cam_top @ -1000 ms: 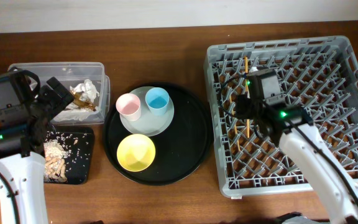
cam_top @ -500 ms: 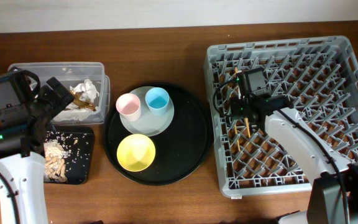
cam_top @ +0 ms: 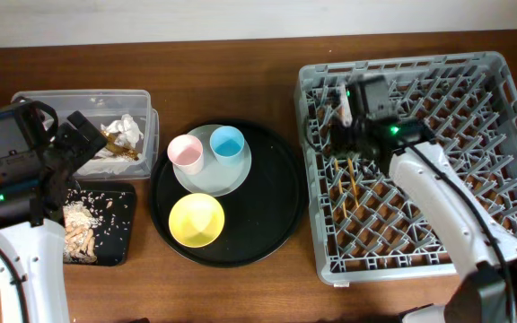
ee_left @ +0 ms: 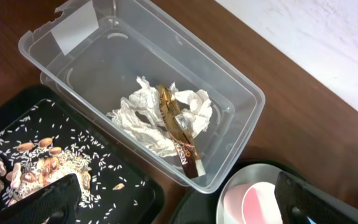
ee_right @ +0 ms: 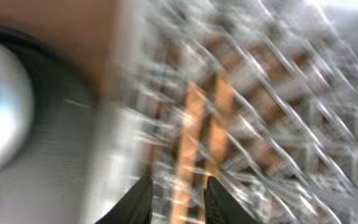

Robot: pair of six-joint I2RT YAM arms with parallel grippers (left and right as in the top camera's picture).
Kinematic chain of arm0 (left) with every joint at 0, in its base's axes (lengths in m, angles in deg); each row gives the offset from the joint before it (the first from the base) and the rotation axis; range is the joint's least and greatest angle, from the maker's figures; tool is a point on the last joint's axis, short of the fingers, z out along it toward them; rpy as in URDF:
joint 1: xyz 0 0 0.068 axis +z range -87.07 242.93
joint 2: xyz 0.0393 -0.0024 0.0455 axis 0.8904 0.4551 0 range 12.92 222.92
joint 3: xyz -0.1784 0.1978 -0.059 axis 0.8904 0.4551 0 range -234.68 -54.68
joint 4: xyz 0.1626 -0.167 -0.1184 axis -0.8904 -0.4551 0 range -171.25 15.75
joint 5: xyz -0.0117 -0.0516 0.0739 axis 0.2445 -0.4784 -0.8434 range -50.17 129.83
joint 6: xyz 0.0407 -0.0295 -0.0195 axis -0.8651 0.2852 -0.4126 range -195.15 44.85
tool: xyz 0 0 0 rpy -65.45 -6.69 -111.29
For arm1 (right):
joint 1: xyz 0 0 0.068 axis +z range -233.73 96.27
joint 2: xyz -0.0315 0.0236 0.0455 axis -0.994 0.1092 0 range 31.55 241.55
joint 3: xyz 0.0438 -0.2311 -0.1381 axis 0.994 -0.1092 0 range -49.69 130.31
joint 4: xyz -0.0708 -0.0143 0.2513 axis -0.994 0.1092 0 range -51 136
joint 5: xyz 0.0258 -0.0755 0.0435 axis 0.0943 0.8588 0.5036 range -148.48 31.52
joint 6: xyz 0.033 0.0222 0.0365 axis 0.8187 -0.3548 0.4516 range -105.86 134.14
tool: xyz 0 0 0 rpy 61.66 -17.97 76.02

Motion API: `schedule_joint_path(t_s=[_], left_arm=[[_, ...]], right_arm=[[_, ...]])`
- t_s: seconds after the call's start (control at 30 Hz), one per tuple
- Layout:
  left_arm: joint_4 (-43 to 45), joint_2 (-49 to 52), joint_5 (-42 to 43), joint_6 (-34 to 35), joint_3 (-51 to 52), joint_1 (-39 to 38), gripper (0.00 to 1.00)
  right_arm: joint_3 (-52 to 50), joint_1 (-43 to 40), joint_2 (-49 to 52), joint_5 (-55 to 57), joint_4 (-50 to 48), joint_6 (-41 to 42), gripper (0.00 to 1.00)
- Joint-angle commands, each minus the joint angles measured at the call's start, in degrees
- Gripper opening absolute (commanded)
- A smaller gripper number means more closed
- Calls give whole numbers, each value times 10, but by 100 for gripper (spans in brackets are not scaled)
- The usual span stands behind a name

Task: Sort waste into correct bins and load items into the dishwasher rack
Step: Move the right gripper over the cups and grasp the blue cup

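Right wrist view is motion-blurred: right claw (ee_right: 178,202) state unreadable over thin wooden chopsticks (ee_right: 191,143) in grey lattice rack (ee_right: 278,93); left claw (ee_left: 176,193) spread wide.

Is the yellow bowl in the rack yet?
No, the yellow bowl sits on the round black tray, left of the rack.

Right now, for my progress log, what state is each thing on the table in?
Clear box: open, holding tissues and a foil wrapper.
Black tray: holding food scraps.
Pink cup: upright, empty, on the plate.
Blue cup: upright, empty, on the plate.
Yellow bowl: upright, empty.
Chopsticks: lying in the rack.
Left gripper: open, empty.
Right gripper: open narrowly, empty, over the rack.
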Motion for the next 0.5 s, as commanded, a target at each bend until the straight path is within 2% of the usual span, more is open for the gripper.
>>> schedule_joint_path(t_s=[0.0,0.17,0.33,0.47], left_arm=[[1,-3,6,2,-6,3,99],[1,-3,6,2,-6,3,99],[1,-3,6,2,-6,3,99],[1,-3,6,2,-6,3,99]], right_arm=[[73,56,-22,-121,0,0,29],[239,119,39,-121,108,0,30],[431,158,166,-121,223,-26,30],[460,192,237,-116,230,-45,29]])
